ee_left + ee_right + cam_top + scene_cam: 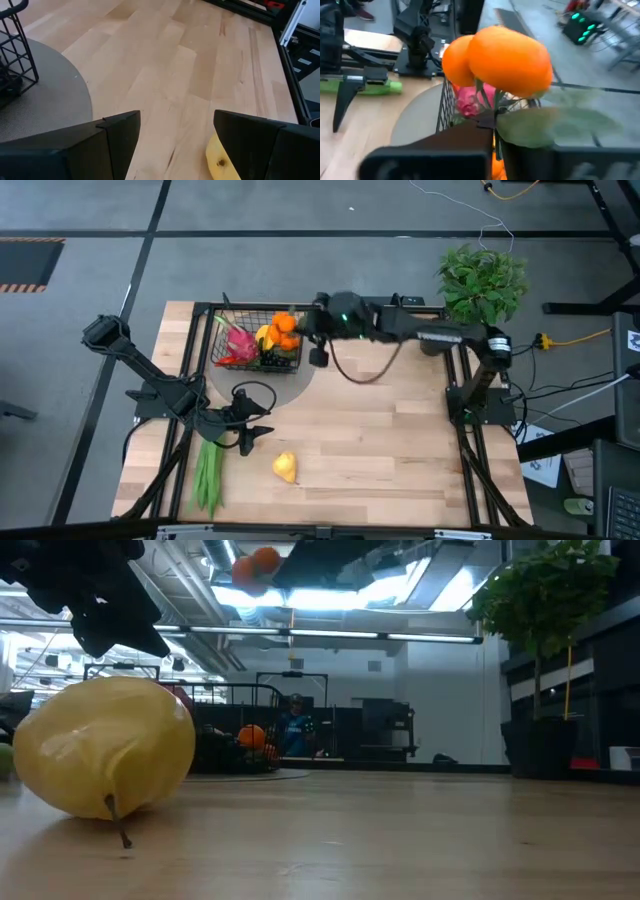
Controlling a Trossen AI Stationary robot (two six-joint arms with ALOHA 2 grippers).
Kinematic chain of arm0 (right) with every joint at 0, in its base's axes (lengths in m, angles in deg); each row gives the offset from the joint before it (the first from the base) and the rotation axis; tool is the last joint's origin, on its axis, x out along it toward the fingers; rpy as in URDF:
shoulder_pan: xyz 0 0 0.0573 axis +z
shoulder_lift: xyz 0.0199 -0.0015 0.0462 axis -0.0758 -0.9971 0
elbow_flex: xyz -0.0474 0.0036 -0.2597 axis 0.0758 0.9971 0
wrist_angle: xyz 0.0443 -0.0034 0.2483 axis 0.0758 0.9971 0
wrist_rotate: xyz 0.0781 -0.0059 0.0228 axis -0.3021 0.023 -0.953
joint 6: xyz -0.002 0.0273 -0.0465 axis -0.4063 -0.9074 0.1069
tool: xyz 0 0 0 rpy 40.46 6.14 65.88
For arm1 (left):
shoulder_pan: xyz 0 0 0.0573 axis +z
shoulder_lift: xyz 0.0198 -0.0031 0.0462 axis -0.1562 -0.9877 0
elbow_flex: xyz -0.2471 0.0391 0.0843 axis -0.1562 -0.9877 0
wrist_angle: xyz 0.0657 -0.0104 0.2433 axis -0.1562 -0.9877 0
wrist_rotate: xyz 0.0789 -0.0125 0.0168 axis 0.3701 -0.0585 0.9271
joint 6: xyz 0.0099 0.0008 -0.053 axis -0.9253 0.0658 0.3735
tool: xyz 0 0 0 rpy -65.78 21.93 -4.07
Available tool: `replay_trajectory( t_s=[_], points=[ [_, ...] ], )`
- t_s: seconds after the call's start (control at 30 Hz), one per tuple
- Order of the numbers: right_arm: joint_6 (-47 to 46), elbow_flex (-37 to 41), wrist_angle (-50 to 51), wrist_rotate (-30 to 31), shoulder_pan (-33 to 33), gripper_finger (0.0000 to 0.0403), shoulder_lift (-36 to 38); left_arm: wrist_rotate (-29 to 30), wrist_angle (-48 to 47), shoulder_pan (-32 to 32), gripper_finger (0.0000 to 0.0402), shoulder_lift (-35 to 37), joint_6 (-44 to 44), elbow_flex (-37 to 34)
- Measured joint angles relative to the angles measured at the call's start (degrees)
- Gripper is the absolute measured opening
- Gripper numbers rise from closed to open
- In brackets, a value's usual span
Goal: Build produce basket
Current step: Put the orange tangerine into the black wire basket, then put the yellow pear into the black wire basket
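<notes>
Basket point(258, 346): upper centre-left of the high view, holding dragon fruit point(238, 340); right gripper point(300, 323) above it, clenched on oranges point(500, 57); left gripper point(250, 434) spread wide, lower left, near pear point(285, 468); green beans point(208, 475) beside.

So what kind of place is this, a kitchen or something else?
Probably a robotics lab, not a kitchen: a framed wooden workbench with mounted arms, cables across a taped concrete floor, and strip lights over equipment racks.
</notes>
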Motion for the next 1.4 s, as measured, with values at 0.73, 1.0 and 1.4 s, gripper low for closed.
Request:
replay_trajectory(
  t_s=[0.73,1.0,1.4],
  points=[
    [-10.1,-25.2,55.3,-21.8,2.9,0.0202,-11.0,0.0,0.0,0.0,0.0243,0.0,0.0,0.0],
    [-6.1,-19.1,72.6,-23.6,8.8,0.0202,-10.4,0.0,0.0,0.0,0.0243,0.0,0.3,0.0],
    [-11.9,1.8,67.8,-19.0,10.5,0.0202,7.3,0.0,0.0,0.0,0.0243,-2.9,0.5,0.0]
  ],
)
